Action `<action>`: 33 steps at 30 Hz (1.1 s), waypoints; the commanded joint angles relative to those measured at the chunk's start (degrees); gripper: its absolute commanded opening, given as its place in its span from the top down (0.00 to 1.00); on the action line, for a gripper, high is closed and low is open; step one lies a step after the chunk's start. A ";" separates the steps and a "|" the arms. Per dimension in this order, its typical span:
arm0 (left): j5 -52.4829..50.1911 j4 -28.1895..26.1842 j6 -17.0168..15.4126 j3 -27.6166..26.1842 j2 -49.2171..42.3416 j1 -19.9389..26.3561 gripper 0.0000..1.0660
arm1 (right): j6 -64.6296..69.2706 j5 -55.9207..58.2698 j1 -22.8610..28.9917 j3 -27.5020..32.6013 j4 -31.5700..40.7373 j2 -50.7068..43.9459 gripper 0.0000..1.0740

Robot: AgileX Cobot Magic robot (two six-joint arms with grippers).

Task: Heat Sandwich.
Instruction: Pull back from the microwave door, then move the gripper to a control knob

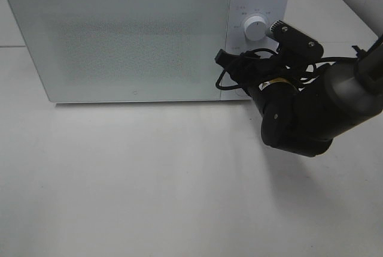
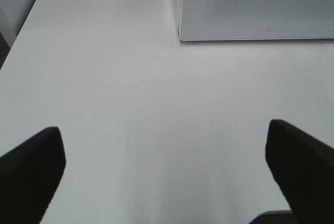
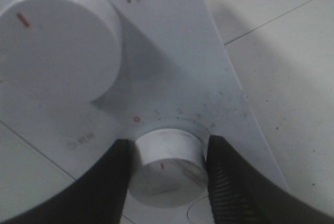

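The left gripper hangs over the bare table with its jaws wide apart and nothing between them, off the front left corner of the microwave and well apart from the controls. The right gripper is the one at work. It faces the control panel head on, and its two fingers press the lower knob from opposite sides, clamped on it as far as the wrist view shows. The knob's axis runs straight out of the panel toward the wrist, so any turn has to be a roll of the wrist about that line, not a push or a pull. The red mark on the knob's face seems to sit near the red 0 at the low end of the printed scale, so the time is likely not yet set. Beyond it is the upper knob, untouched. The door is shut and its speckled face hides the inside. No view shows the sandwich; it is presumably behind that door, left of the right gripper.
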 commanded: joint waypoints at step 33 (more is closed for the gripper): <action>-0.52 -0.46 -0.17 0.06 -1.15 0.11 0.06 | 60.50 -12.03 -0.17 -0.57 1.03 -0.40 0.92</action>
